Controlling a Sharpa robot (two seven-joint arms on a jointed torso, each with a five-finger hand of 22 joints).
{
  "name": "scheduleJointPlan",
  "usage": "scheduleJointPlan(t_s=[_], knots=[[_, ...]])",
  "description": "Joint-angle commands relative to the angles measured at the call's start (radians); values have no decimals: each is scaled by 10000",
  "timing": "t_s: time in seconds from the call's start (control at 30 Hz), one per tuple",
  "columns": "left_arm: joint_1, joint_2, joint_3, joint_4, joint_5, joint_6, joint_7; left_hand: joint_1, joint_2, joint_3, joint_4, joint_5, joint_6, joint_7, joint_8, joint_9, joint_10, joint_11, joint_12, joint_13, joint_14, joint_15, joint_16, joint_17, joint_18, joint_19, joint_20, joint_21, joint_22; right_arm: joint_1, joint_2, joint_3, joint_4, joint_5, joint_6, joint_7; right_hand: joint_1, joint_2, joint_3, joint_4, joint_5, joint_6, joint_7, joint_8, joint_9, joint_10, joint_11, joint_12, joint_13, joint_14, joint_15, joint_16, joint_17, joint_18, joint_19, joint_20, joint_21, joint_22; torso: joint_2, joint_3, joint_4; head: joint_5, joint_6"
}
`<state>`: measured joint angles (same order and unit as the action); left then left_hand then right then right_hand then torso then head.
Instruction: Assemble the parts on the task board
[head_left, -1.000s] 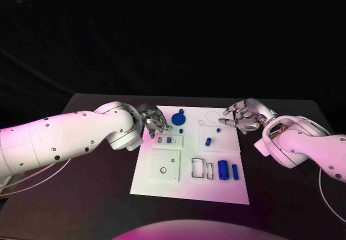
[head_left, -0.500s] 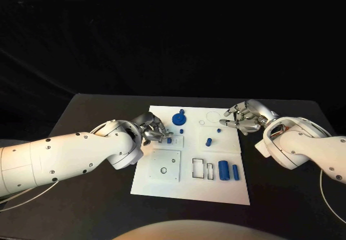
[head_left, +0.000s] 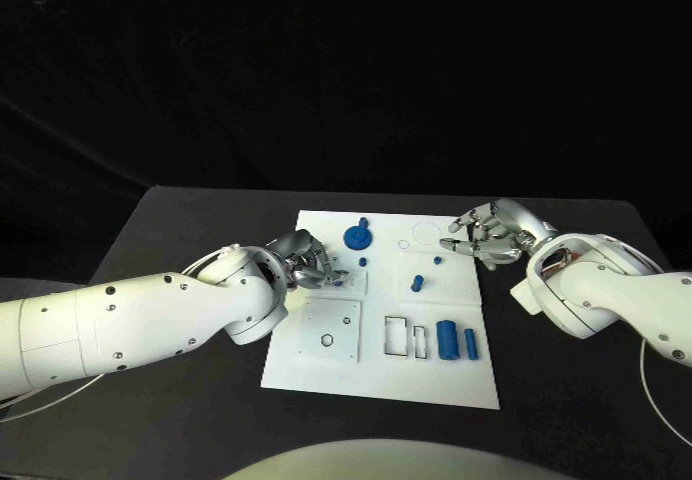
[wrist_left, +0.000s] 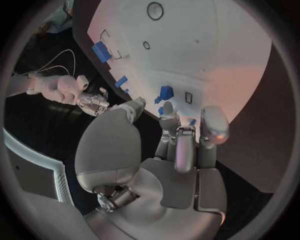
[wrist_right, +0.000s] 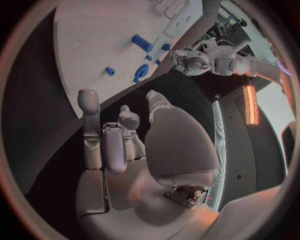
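Observation:
The white task board (head_left: 378, 375) lies in the middle of the table. A blue disc part (head_left: 356, 238) stands near its far edge, with a short blue peg (head_left: 417, 283) mid-board and two blue cylinders (head_left: 447, 340) toward the near right. My left hand (head_left: 303, 262) hovers at the board's left edge, fingers apart and holding nothing. In the left wrist view its fingertips (wrist_left: 167, 107) reach close to a small blue piece (wrist_left: 165, 93). My right hand (head_left: 490, 235) hangs by the board's far right corner, fingers spread and holding nothing, as the right wrist view (wrist_right: 119, 145) also shows.
The board has two framed slots (head_left: 395, 336) and a square inset plate (head_left: 330, 331) near the front. Black table (head_left: 188, 400) surrounds the board on all sides. My left forearm (head_left: 144, 320) lies across the table left of the board.
My left arm has swung nearer to me, and its hand has slid back along the board's left edge. The right hand has stayed put.

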<state>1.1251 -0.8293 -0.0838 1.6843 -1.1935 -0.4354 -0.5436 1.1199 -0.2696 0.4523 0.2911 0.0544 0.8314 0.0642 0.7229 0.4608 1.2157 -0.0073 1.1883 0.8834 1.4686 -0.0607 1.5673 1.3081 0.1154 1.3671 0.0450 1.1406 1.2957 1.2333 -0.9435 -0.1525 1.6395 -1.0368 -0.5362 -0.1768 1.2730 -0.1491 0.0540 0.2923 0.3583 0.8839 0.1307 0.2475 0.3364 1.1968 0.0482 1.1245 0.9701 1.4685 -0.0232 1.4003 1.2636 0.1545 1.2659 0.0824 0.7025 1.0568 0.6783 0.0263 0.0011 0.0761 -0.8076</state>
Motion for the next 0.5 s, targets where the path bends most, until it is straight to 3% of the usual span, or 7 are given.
scheduleJointPlan(t_s=[0.03, 0.5], knots=[[-10, 136, 1, -84, -496, 446, -399, 92, -5, -68, 8, 47, 60, -19, 46, -19, 42, -43, 54, 33, 1022, -64, 35, 2627, -180, 54, -4, 72, 31, -10, 6, -1, 10, -128, 62, 13, -99, 26, -57, -5, 12, -65, -6, 21, 13, -86, 1, -22, -3, 209, -7, -46, 9, 59, -63, 2, 11, 10, 8, -9, 9, -17, 8], [-18, 521, -3, -494, -623, 935, -810, 172, 128, -141, 14, 77, 150, -63, 193, -47, 128, -73, 236, 226, 1022, -82, 35, 2627, -226, 144, -17, 314, 220, -14, -5, -1, 29, -147, 69, 0, -96, 31, -63, -4, 34, -68, -7, 22, 15, -85, 1, -24, -10, 211, -7, -48, 11, 58, -56, 3, 7, 9, 12, 1, 4, -60, -45]])
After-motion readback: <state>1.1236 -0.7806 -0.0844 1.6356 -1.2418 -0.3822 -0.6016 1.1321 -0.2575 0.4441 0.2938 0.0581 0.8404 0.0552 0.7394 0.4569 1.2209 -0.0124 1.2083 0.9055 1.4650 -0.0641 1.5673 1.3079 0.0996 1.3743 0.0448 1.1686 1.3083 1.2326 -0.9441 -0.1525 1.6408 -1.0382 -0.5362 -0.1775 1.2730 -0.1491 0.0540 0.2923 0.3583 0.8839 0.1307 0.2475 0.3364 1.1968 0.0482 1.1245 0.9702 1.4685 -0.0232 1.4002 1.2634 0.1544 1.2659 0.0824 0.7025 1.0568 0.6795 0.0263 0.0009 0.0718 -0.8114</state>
